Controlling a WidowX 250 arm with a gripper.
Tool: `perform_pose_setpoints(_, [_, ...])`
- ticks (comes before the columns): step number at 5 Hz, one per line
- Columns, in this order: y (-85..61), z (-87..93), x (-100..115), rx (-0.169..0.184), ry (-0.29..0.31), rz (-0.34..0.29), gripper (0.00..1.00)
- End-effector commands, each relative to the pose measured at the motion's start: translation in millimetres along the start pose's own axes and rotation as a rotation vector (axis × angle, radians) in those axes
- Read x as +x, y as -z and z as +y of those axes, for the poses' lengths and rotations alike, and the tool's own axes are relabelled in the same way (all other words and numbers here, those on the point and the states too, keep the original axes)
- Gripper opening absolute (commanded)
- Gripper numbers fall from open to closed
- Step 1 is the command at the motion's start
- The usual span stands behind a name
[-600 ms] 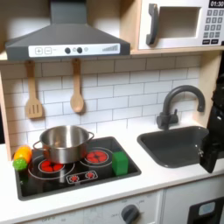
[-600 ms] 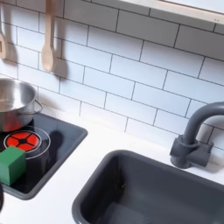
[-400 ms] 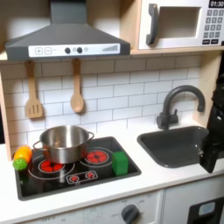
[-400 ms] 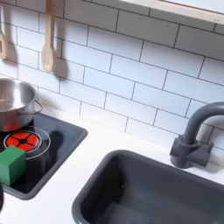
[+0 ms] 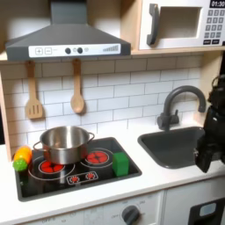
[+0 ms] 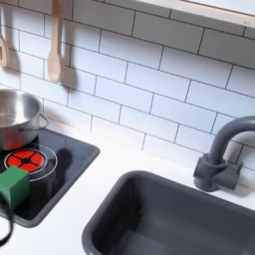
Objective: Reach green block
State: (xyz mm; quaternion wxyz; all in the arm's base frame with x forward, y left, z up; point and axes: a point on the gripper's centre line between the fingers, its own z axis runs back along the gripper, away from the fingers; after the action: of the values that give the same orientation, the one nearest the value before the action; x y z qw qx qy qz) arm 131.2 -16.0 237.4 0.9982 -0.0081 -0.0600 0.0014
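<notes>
White tiles back a toy kitchen. On the black stove (image 5: 75, 171), the green block (image 5: 120, 163) stands upright at the front right corner, near the pot (image 5: 63, 143). At the first exterior view's right, the gripper (image 5: 209, 151) hangs over the sink (image 5: 176, 146), well apart; whether its fingers are spread I cannot tell.

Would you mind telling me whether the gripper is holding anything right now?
Nothing appears held: the gripper hangs over the sink, far from the green block on the stove.
</notes>
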Motion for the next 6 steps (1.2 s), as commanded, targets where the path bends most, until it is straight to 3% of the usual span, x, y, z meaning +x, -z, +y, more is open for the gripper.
perform_pose_setpoints(1, [5.4,18.2,24.5,0.044,-0.026,-0.022,1.00])
perform_pose_setpoints(2, [7.4,26.8,40.2,0.073,-0.024,-0.042,1.00])
perform_pose_setpoints(6, [15.4,51.5,92.0,0.089,-0.053,-0.072,1.00])
